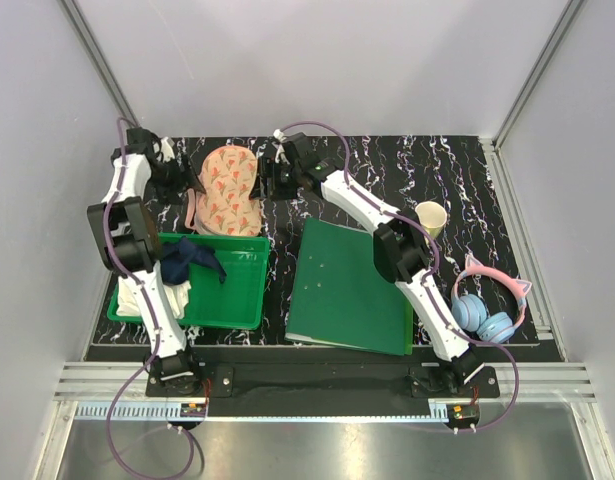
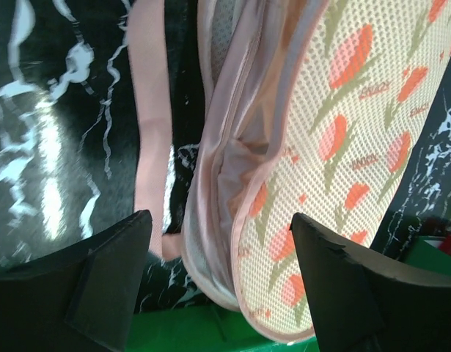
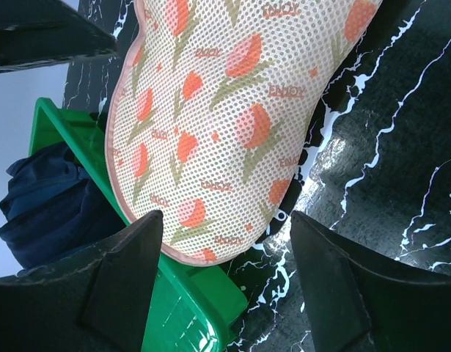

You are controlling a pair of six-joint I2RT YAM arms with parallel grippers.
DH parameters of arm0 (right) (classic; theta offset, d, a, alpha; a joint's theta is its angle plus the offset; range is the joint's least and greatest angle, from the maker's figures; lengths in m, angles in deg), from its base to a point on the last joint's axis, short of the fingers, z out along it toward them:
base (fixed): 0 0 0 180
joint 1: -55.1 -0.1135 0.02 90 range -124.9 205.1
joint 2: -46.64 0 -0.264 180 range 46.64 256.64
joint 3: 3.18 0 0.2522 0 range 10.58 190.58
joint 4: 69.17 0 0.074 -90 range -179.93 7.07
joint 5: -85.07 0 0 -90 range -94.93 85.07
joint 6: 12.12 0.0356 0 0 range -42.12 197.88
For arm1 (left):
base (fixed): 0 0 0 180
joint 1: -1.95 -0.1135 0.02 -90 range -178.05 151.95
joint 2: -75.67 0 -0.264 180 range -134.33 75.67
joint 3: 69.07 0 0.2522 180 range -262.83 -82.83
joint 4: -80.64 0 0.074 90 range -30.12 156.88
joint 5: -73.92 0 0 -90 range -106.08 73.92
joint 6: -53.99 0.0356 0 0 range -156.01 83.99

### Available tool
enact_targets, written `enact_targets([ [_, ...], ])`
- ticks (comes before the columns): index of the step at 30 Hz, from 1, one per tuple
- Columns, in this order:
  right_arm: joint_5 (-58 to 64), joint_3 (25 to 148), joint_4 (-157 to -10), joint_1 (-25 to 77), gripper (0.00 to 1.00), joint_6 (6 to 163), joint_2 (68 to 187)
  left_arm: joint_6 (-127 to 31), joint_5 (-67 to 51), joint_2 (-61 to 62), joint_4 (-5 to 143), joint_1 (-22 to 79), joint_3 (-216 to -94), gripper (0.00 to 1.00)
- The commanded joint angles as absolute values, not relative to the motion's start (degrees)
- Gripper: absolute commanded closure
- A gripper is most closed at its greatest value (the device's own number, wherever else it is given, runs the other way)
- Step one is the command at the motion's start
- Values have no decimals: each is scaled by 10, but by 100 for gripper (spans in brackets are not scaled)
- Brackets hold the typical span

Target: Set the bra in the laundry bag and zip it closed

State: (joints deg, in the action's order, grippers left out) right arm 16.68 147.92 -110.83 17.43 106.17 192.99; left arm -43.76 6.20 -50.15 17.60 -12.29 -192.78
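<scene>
The laundry bag (image 1: 232,190) is a peach mesh pouch with red and green motifs, lying at the back of the table, its near end on the green bin's rim. In the left wrist view its left rim (image 2: 225,169) gapes, pink inside. The bag's pink handle strap (image 2: 150,110) lies on the table just left of the bag and shows in the top view (image 1: 192,212); the bra's cups are hidden. My left gripper (image 1: 177,180) is open at the bag's left side (image 2: 221,293). My right gripper (image 1: 270,180) is open and empty at the bag's right side (image 3: 225,279), facing the bag's top (image 3: 232,110).
A green bin (image 1: 237,300) holds a dark blue cloth (image 1: 192,260) and a white cloth (image 1: 152,295). A green folder (image 1: 352,285) lies mid-table. A paper cup (image 1: 430,217) and pink-blue headphones (image 1: 487,300) are at the right.
</scene>
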Motion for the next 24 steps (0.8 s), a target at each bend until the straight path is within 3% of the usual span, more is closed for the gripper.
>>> enact_targets([
  [1,182,1494,-1104,184,22,1066,1933,-435,165,-542,195,-125,-1964,18],
  [9,176,1460,-1103,208,22,1074,1912,-507,221,-593,225,-94,-1975,19],
  [14,167,1420,-1104,224,22,1064,1876,-542,224,-613,250,-20,-1983,20],
  [24,133,1265,-1092,275,20,1031,1786,-617,184,-597,311,78,-2015,18],
])
